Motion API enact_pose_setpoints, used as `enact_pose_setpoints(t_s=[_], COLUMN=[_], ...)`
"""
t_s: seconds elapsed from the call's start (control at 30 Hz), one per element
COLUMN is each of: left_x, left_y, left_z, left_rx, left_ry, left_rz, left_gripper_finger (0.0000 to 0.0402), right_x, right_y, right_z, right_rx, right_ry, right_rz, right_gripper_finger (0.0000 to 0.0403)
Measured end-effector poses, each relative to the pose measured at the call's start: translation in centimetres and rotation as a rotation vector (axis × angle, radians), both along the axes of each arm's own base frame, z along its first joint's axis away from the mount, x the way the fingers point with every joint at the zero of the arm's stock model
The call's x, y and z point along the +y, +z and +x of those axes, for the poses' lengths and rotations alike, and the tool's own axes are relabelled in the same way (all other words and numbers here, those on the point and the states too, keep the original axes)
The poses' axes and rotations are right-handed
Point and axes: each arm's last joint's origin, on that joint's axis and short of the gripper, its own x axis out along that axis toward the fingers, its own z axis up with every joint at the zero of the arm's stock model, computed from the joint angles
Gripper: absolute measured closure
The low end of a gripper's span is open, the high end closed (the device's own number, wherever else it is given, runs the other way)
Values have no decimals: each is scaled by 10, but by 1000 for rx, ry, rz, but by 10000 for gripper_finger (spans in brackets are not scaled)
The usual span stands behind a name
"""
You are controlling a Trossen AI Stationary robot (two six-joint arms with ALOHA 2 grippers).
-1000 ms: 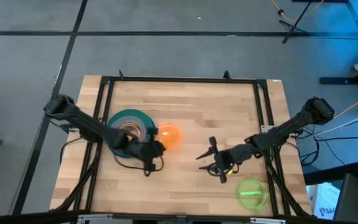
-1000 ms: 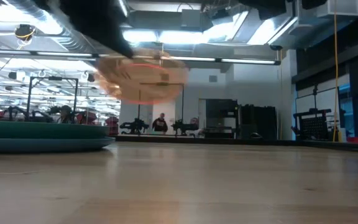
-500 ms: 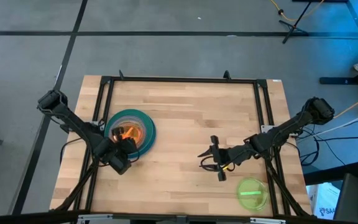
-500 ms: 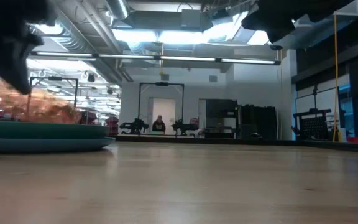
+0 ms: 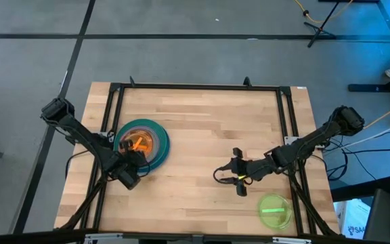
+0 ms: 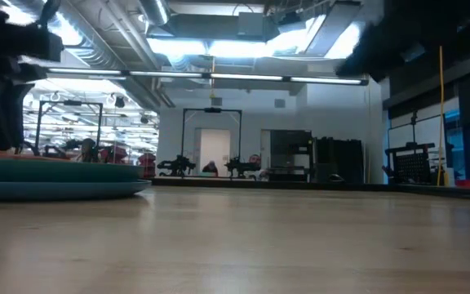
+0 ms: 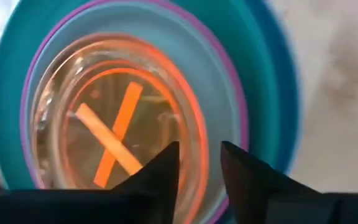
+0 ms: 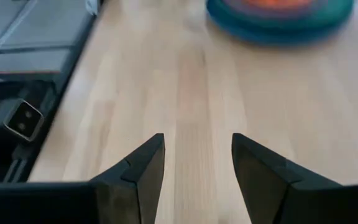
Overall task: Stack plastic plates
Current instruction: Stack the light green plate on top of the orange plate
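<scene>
A stack of plastic plates [image 5: 156,152] stands on the table's left half: a blue plate at the bottom, then teal and purple-rimmed plates. A clear orange plate [image 7: 117,130] lies on top. My left gripper [image 7: 199,155] is open at the stack's near edge, with a finger on either side of the orange plate's near rim. My right gripper [image 5: 225,175] hovers open over bare wood right of centre, pointing toward the stack. A lime green plate [image 5: 274,210] lies flat near the table's front right corner. My left gripper's fingers [image 7: 166,163] straddle the near rim [image 7: 194,140] of the orange plate, coming slantwise from above on the near side. I cannot tell whether they touch it. The plate lies flat on the stack.
A black frame rail [image 5: 195,87] runs along the table's edges. Bare wood [image 5: 195,142] lies between the stack and my right gripper. In the low view the stack [image 6: 55,178] shows at the left, with the room behind it.
My left gripper has carried the orange plate from just right of the stack toward the table's left, over the stack, then down. The plate now lies flat on top. My right gripper has shifted slightly downward.
</scene>
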Motion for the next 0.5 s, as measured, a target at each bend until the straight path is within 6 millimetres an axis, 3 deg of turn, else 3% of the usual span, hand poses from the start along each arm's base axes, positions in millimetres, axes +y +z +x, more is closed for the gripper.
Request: enact_pose_setpoints(t_s=[0.3, 0.5], left_x=[-24, -39], left_y=[18, 24], left_z=[10, 24], left_rx=[-193, -362], left_ry=[-154, -247], left_rz=[8, -41], left_gripper_finger=[259, 258], right_x=[-2, 18], right_y=[-25, -31], right_z=[-25, -52], right_rx=[520, 772], right_ry=[-59, -140], right_rz=[352, 471], right_gripper_finger=[223, 223])
